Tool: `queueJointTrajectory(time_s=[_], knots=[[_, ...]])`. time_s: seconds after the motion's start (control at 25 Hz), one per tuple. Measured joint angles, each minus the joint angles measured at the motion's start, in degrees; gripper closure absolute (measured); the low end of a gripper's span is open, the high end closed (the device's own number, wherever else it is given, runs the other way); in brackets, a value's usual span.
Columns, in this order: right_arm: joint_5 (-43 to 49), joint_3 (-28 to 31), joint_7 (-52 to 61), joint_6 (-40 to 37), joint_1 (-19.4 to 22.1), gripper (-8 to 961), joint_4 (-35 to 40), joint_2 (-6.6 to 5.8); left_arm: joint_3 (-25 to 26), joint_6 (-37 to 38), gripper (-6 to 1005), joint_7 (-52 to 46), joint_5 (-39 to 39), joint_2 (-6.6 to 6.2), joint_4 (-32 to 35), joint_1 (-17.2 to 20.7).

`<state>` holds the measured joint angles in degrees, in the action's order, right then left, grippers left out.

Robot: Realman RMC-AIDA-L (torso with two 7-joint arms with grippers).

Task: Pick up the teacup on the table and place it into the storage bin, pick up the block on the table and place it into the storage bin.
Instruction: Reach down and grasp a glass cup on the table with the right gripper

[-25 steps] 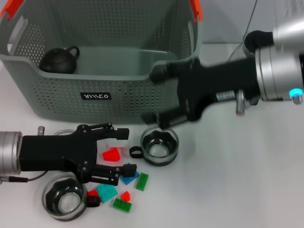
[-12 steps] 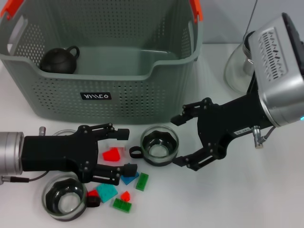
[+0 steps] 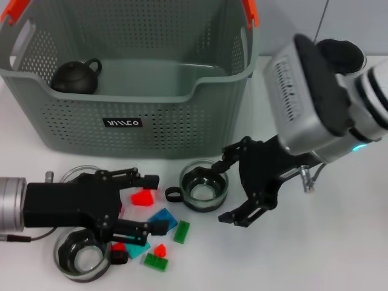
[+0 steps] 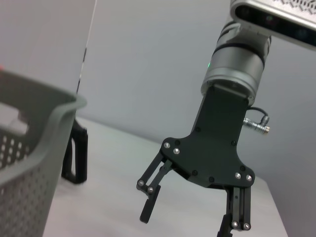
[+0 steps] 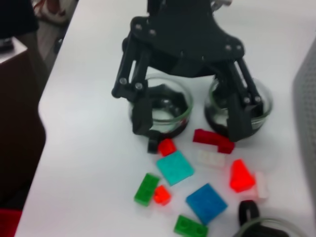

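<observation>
The grey-green storage bin [image 3: 130, 118] fills the back of the table, and its wall [image 4: 29, 148] also shows in the left wrist view. A glass teacup [image 3: 204, 185] stands just in front of it. My right gripper [image 3: 225, 185] is open, right beside the cup's right side, and appears as the right gripper [image 4: 187, 222] in the left wrist view. My left gripper [image 3: 154, 204] is open well above the blocks, its jaws empty. The right wrist view shows this left gripper [image 5: 190, 123] above a teal block [image 5: 175, 167] and a blue block [image 5: 206, 202].
A black teapot [image 3: 76, 76] lies in the bin's left corner. A second glass cup [image 3: 82, 251] sits near the front left, a third [image 3: 77, 175] behind the left gripper. Green blocks [image 3: 181, 231] and small red ones [image 3: 160, 249] are scattered nearby. A black carafe handle [image 4: 76, 153] stands beyond the bin.
My right arm has swung down from in front of the bin to a spot above the table beside the middle teacup, jaws open. The left gripper has shifted slightly back toward the left, uncovering the blue block.
</observation>
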<state>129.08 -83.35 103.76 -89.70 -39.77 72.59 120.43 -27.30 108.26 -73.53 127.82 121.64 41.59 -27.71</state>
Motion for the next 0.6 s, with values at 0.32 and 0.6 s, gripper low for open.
queueJointTrajectory(time_s=[0.32, 0.6], knots=[[1.08, -5.69, 0.55, 5.59, -3.58, 25, -6.0, 0.11, 0.01, -0.06, 67, -0.65, 1.02, 0.16, -0.08, 0.54], [2.35, -11.66, 2.43, 12.05, -5.09, 24, -9.65, 0.2, -0.24, -0.2, 66, -0.65, 1.03, 0.39, -0.25, 0.55]])
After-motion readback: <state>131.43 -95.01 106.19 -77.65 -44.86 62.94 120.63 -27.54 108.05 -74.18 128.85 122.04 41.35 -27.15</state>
